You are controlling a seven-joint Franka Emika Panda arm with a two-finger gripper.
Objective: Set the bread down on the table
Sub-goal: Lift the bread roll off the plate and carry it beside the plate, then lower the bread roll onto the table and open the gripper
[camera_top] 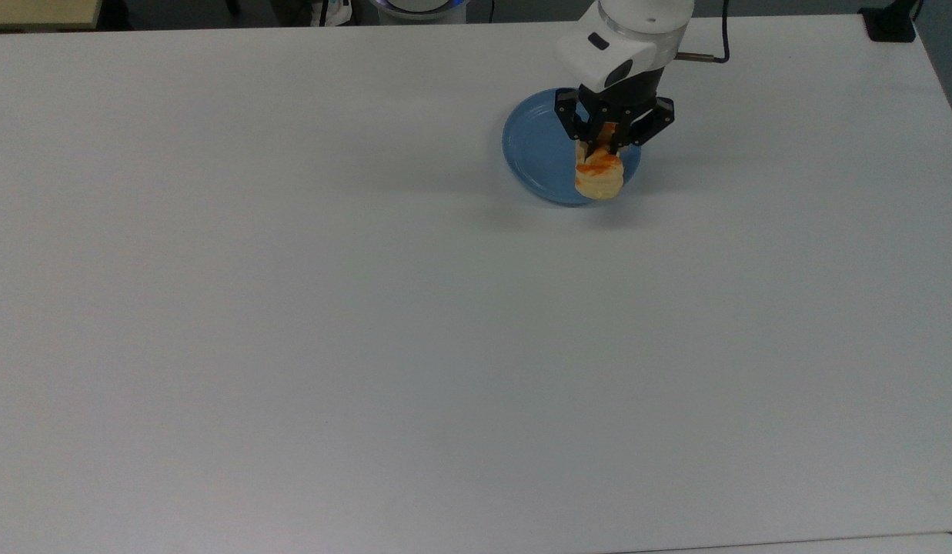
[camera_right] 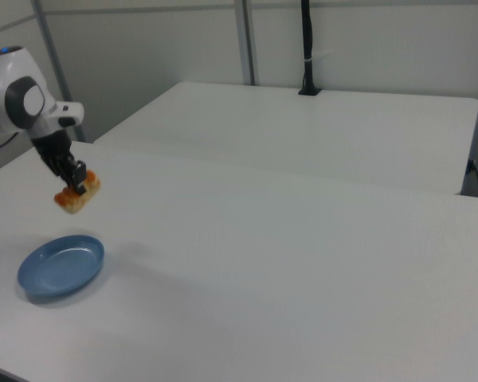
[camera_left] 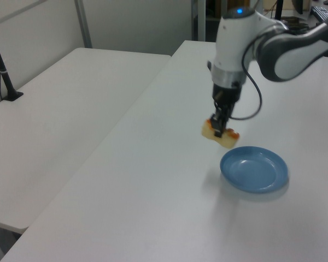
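From my station I see the claw (camera_top: pixel 605 143) pinching the bread (camera_top: pixel 599 176), fingers pressed against its two long sides. In the top view the loaf overlaps the blue plate (camera_top: pixel 536 150) toward the top view's right, so it could pass for lying on the rim. The left view settles it: the bread (camera_left: pixel 220 135) hangs in the air under the claw (camera_left: pixel 218 124), clear of the plate (camera_left: pixel 255 169), which sits bare on the white surface (camera_left: pixel 153 180) below and toward the left view's right. The right view agrees, with the bread (camera_right: pixel 76 195) held above the plate (camera_right: pixel 60 266) and a gap between them; the claw (camera_right: pixel 77 180) grips it from above. There the loaf is tilted, one end lower than the other.

The top view gives me the orange glaze on the loaf and the black fingers around it. The left view adds a small blue light on the arm (camera_left: pixel 235 33) and a dark cable looping off it. The right view shows a second white table (camera_right: pixel 319 131) behind the surface (camera_right: pixel 287 270).

I can read no labels or writing anywhere.
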